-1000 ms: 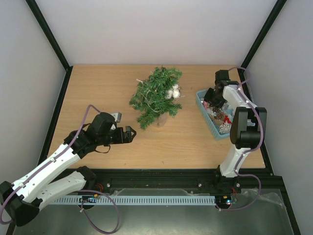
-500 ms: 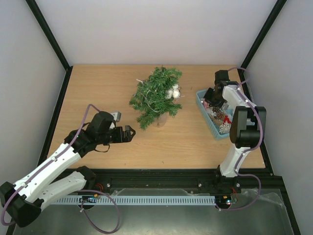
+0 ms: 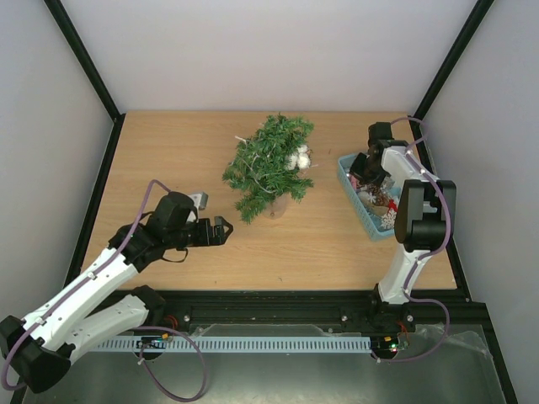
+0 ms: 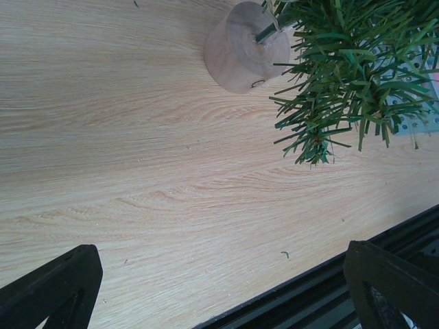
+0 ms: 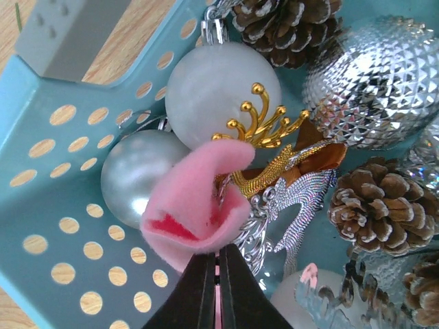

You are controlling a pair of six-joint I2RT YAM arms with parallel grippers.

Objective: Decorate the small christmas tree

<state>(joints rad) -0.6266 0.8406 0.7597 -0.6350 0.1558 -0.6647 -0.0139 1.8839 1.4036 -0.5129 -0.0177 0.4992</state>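
- Two arms: left jaws spread wide over the counter (image 4: pixel 137 171), near the small christmas tree (image 3: pixel 269 164).
- Pink felt ornament (image 5: pixel 195 205) pinched by the right jaws, in the basket (image 5: pixel 27 96).

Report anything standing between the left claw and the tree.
Nothing visible does. Only bare table lies between the open left claw and the tree.

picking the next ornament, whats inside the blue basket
Pine cones, a faceted silver ball, a frosted ball, a grey ball, and a pink felt piece pinched by the right gripper. Anything beneath them is hidden.
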